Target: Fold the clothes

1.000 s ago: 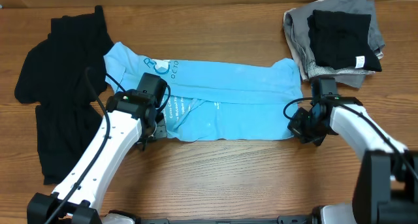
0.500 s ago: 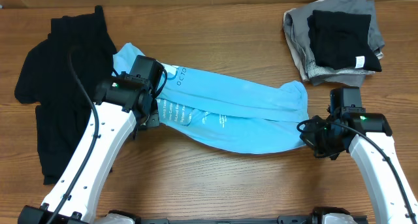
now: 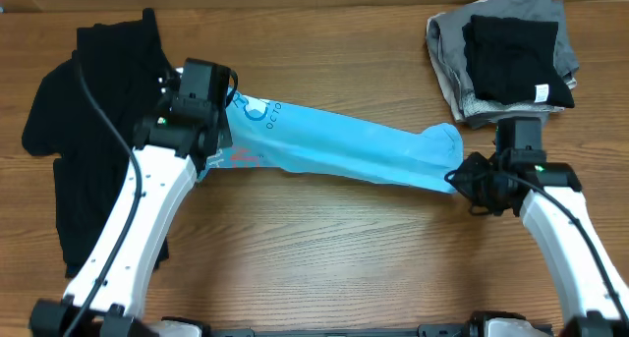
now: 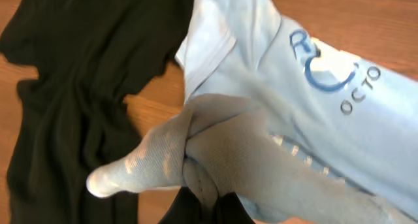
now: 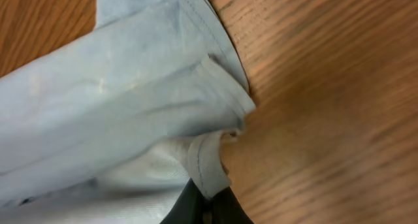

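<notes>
Two hands, four garments. One light-blue shirt (image 3: 344, 150) stretches as a band across the middle of the desk (image 3: 334, 263). The left hand (image 4: 204, 201) is clamped on its bunched left end, and the right hand (image 5: 206, 201) is clamped on its hem at right. One loose black garment (image 3: 84, 131) lies far left. At upper right, one folded black garment (image 3: 516, 57) rests on one grey garment (image 3: 447, 52).

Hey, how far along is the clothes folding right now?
Done: the folded stack at top right, black on gray. In hand: the blue shirt, pinched at its ends by the left gripper and right gripper. Left: the black garment, unfolded at the left.
</notes>
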Robot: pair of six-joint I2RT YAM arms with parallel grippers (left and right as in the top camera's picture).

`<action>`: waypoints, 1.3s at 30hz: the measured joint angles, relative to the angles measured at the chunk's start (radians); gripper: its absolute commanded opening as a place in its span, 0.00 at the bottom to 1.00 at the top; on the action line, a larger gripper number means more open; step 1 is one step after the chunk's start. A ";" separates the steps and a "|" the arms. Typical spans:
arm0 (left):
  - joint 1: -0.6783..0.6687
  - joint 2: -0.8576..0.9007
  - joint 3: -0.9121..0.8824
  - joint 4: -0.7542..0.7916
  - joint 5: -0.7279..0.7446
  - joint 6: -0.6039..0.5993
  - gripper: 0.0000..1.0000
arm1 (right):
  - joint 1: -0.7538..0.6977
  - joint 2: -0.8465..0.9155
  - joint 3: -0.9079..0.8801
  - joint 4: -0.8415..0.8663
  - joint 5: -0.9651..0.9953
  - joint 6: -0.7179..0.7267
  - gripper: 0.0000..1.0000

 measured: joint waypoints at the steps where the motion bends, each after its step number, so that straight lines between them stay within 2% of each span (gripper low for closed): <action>1: 0.000 0.024 0.000 0.021 0.000 0.010 0.04 | 0.000 0.027 0.000 0.021 0.000 -0.002 0.04; 10: 0.020 0.288 0.002 0.206 -0.003 0.044 0.04 | 0.000 0.199 -0.001 0.240 0.003 -0.035 0.06; 11: 0.027 0.315 0.002 0.225 -0.003 0.046 0.11 | 0.000 0.210 -0.001 0.258 0.003 -0.038 0.13; 12: 0.033 0.338 0.002 0.240 -0.004 0.052 0.27 | 0.000 0.221 -0.001 0.274 0.002 -0.046 0.36; 13: 0.037 0.358 0.002 0.252 -0.004 0.057 0.48 | 0.000 0.226 -0.001 0.284 0.004 -0.047 0.52; 14: 0.039 0.375 0.002 0.262 -0.004 0.058 0.64 | -0.001 0.231 -0.001 0.289 0.004 -0.058 0.66; 15: 0.039 0.388 0.002 0.269 -0.004 0.058 0.73 | -0.001 0.232 -0.001 0.291 0.005 -0.063 0.77; 16: 0.042 0.401 0.002 0.272 -0.004 0.058 0.82 | -0.001 0.232 -0.001 0.292 0.006 -0.072 0.82; 19: 0.041 0.414 0.002 0.269 -0.003 0.061 0.94 | -0.001 0.232 -0.001 0.284 0.001 -0.088 0.86; 23: 0.042 0.414 0.020 0.216 -0.003 0.061 1.00 | -0.001 0.232 -0.001 0.253 -0.009 -0.098 0.90; 26: 0.043 0.414 0.077 0.125 0.000 0.061 1.00 | -0.001 0.232 -0.001 0.237 -0.010 -0.110 0.90; 35: 0.046 0.414 0.394 -0.145 0.071 0.090 1.00 | -0.001 0.251 -0.001 0.242 -0.005 -0.180 0.94; 39: 0.046 0.414 0.499 -0.212 0.092 0.107 1.00 | -0.001 0.279 -0.001 0.246 -0.002 -0.212 0.96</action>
